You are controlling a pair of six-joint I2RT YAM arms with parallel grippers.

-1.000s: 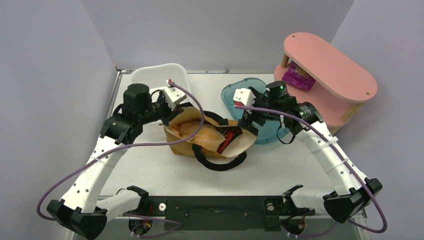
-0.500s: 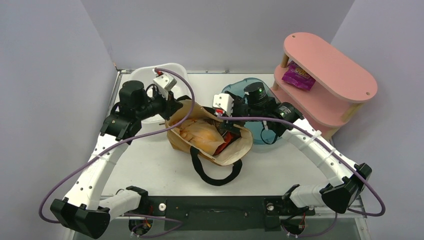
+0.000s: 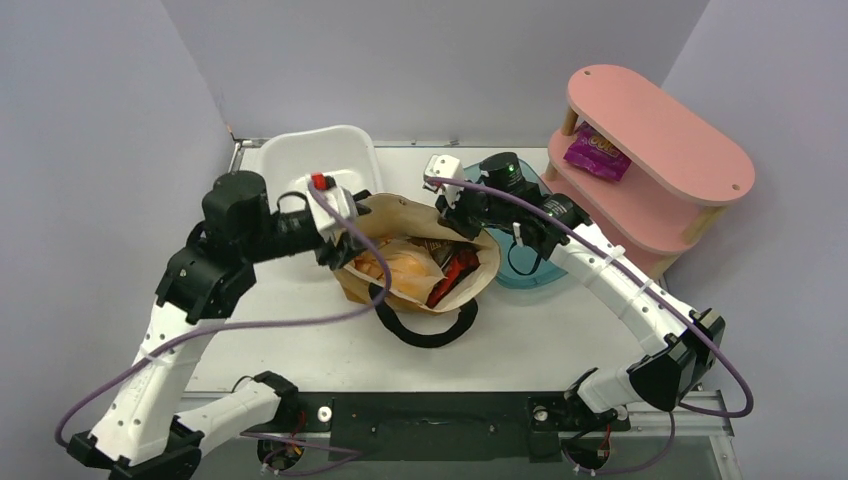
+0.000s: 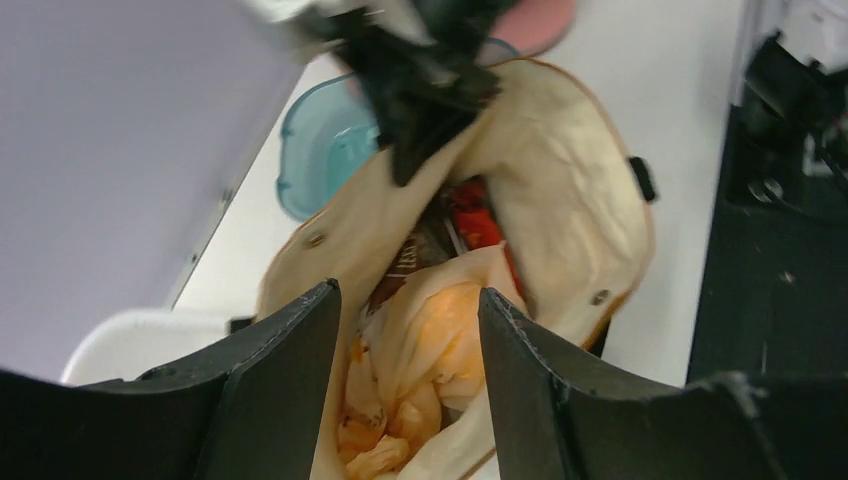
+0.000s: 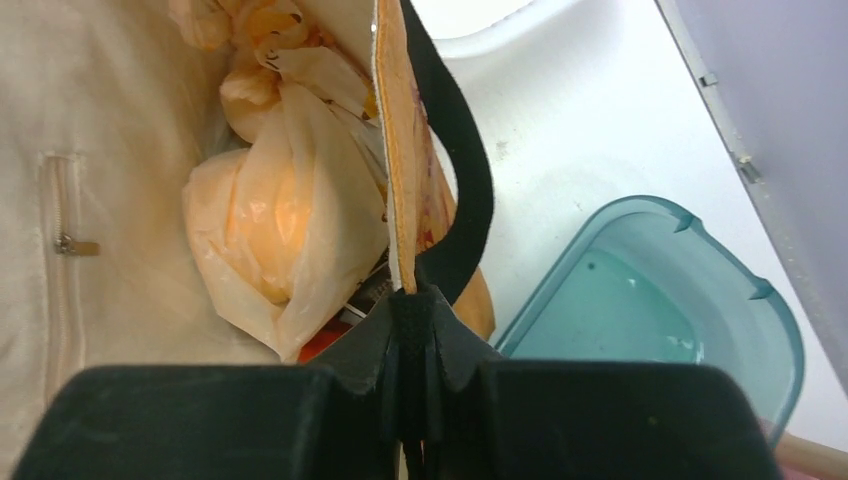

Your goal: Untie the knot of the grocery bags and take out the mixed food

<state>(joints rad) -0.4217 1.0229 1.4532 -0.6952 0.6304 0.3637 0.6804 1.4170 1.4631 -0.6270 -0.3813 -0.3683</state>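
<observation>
— Two bags, one inside the other. Where does the thin translucent peach plastic bag (image 3: 402,268) lie?
— Inside the open mustard-brown canvas tote (image 3: 482,282) at mid-table. It bulges orange, and its crumpled, twisted end points toward the left arm's side. I cannot make out the knot itself. A red snack bag (image 3: 452,272) is wedged beside it.
— Which arm is nearer?
— The right gripper. The left hangs just over the tote's mouth, fingers parted and empty, with the peach bag ahead and below.
— And the right gripper (image 5: 410,300)?
— Clenched on the tote's far rim where the black strap (image 5: 465,190) joins, holding that wall up. A reach forward and down by the left looks right.
</observation>
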